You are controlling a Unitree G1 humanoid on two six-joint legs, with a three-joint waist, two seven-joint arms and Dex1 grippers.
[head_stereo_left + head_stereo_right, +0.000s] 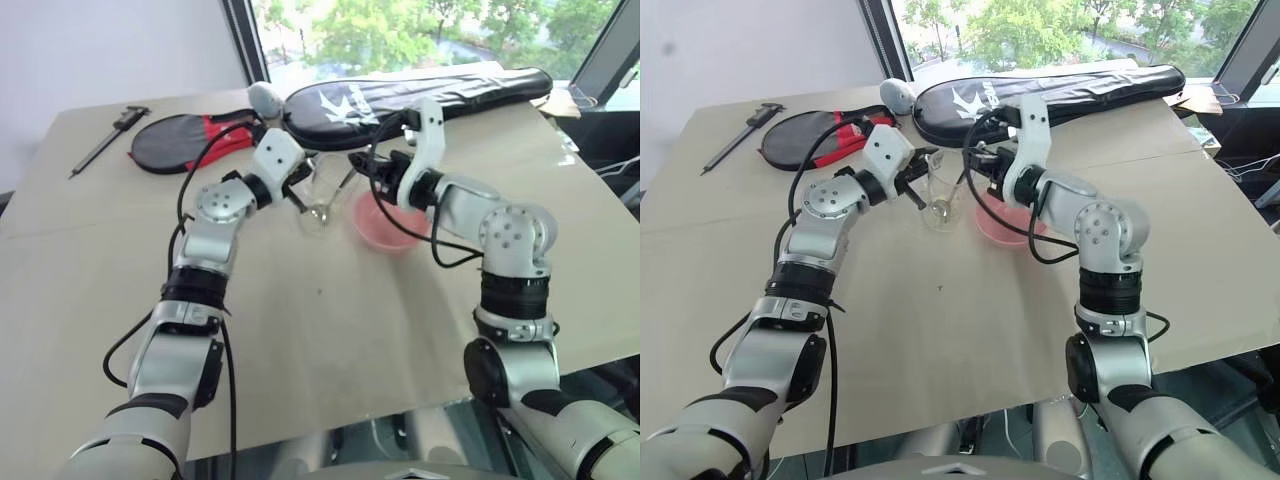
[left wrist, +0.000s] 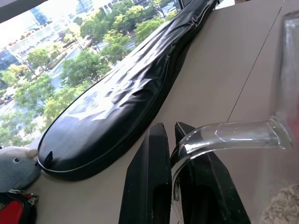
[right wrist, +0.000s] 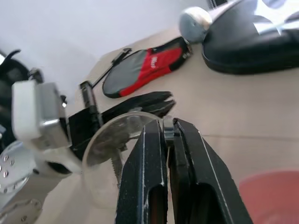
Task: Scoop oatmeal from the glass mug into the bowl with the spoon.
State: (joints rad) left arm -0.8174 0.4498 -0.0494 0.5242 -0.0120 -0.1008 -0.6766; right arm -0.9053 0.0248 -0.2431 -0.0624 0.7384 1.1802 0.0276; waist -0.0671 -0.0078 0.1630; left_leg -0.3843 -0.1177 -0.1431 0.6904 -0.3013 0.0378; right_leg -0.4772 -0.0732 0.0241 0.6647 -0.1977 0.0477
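Right tool [image 3: 167, 128] clamped shut on the slim handle of the spoon [image 1: 341, 189], silver metal pinched between its two black fingers [image 3: 145, 177]. Spoon angled down into the glass mug [image 1: 321, 200], its rounded end low inside the glass near the bottom. Left tool [image 2: 170, 140] closed tight on the mug's clear curved handle, steadying the glass from the other side. Mug upright on the counter [image 1: 330, 330], toward the far middle of it, between the two tools. Oatmeal [image 2: 282, 210] visible as a pale flaky heap at the bottom of the mug in the left wrist view. Pink bowl [image 1: 385, 225] just beside the mug on the robot's right, resting flat on the counter, partly hidden by the right wrist; contents of the bowl impossible to tell. Farther back, along the far edge by the window, a long black racket bag [image 1: 420, 95] with white lettering. Near the far left corner, a smaller black and red case [image 1: 185, 140], a grey plush toy [image 1: 265, 98] and a dark caliper [image 1: 105, 140], all well apart from the mug.
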